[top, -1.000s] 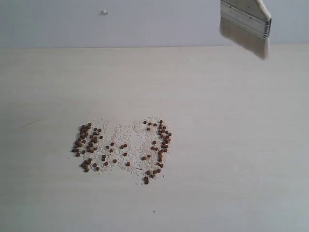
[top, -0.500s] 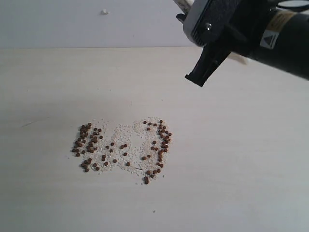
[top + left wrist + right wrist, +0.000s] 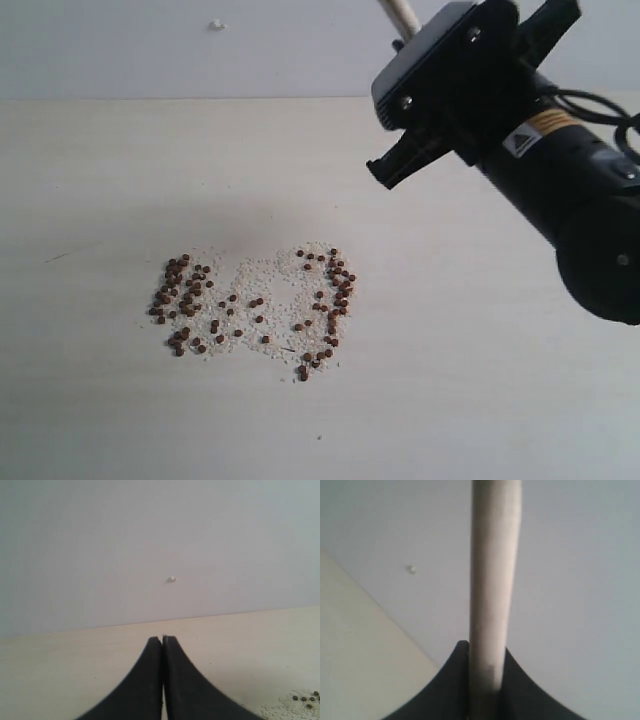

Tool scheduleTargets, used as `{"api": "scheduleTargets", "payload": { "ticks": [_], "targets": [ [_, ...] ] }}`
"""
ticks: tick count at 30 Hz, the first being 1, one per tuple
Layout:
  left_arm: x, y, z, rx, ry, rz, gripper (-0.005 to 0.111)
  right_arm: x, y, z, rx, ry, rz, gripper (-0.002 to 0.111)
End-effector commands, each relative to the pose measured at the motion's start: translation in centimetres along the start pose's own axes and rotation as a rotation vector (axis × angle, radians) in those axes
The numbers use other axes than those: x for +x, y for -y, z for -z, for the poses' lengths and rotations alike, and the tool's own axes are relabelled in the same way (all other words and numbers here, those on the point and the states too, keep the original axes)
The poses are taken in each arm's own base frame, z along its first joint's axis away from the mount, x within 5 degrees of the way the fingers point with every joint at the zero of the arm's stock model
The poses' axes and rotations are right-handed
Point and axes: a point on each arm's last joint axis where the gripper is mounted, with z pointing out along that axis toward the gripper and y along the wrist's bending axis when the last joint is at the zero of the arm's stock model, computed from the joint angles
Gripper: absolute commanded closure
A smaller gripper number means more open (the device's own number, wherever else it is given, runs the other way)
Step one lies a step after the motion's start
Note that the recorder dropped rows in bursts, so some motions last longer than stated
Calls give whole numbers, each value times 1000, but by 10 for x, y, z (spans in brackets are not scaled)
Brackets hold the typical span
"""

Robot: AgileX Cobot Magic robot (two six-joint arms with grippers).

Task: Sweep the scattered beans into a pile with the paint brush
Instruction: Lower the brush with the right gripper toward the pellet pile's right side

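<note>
- Step in hand (judged): bringing the brush [image 3: 495, 570] to the scatter; no sweep stroke is under way, and the beans [image 3: 335, 290] form no single pile.
- Right end effector [image 3: 487, 652]: clamped on the pale wooden handle; raised above the far right of the worktop [image 3: 500, 400], well apart from the beans; ferrule and bristles are out of view.
- Left end effector [image 3: 162, 647]: jaws together, holding nothing; raised well above the worktop, off to the side of the scatter.
- Beans: two loose bands, left and right, with a few strays between; whitish grains [image 3: 265, 270] are mixed among them.
- Next move (judged): turn the bristles down, set them on the worktop just outside one band, draw inward toward the middle; repeat from the other side; a light stroke keeps the round beans from rolling off.
- Containers: none in view; beans and grains lie bare on the worktop.
</note>
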Motion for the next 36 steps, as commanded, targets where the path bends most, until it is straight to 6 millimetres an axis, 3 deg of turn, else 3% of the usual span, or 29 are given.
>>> {"api": "scheduleTargets", "payload": {
  "ticks": [1, 5, 12, 22, 36],
  "targets": [
    [0, 0, 1, 6, 3, -4, 107, 22, -25, -9, -80, -51, -37, 108],
    [0, 0, 1, 6, 3, -4, 107, 36, -40, -13, -50, -111, -108, 108],
    [0, 0, 1, 6, 3, -4, 107, 38, -63, -11, -52, -114, -131, 108],
    [0, 0, 1, 6, 3, -6, 107, 52, -74, -17, 24, -147, -332, 108],
    [0, 1, 1, 11, 3, -6, 107, 52, -98, -52, -72, -231, -378, 108]
  ]
}}
